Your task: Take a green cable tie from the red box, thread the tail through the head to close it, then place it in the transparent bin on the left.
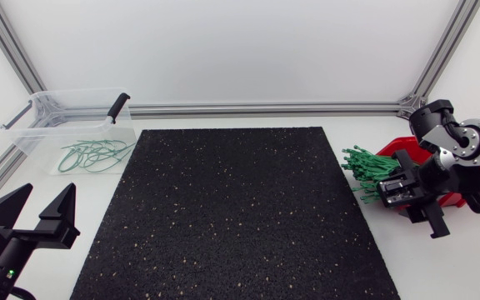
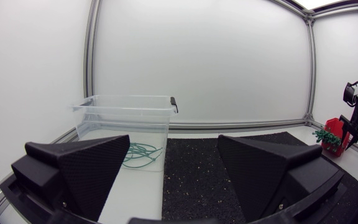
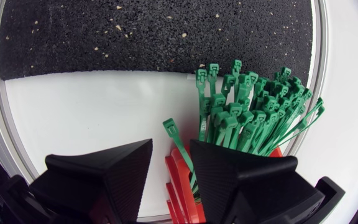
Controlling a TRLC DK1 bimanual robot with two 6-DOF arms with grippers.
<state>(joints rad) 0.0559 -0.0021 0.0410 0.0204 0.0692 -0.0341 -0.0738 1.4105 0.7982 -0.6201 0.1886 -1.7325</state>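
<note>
Nearest your right wrist camera, the right gripper (image 3: pixel 171 152) stands with its fingers apart over the edge of the red box (image 3: pixel 182 183). One stray green cable tie (image 3: pixel 174 134) leans up into the gap, not pinched from both sides. The rest of the bundle (image 3: pixel 247 106) fans out just beside it. You are at the picking step, as I judge it. The next move calls for closing on that single tie alone, clear of its neighbours. Your left gripper (image 1: pixel 47 198) sits spread wide, well apart from the right, near the transparent bin (image 1: pixel 36 117), which already holds looped ties (image 1: pixel 94 154). Between the two arms lies the black speckled mat (image 1: pixel 232 217) on the white table (image 1: pixel 465 267).
</note>
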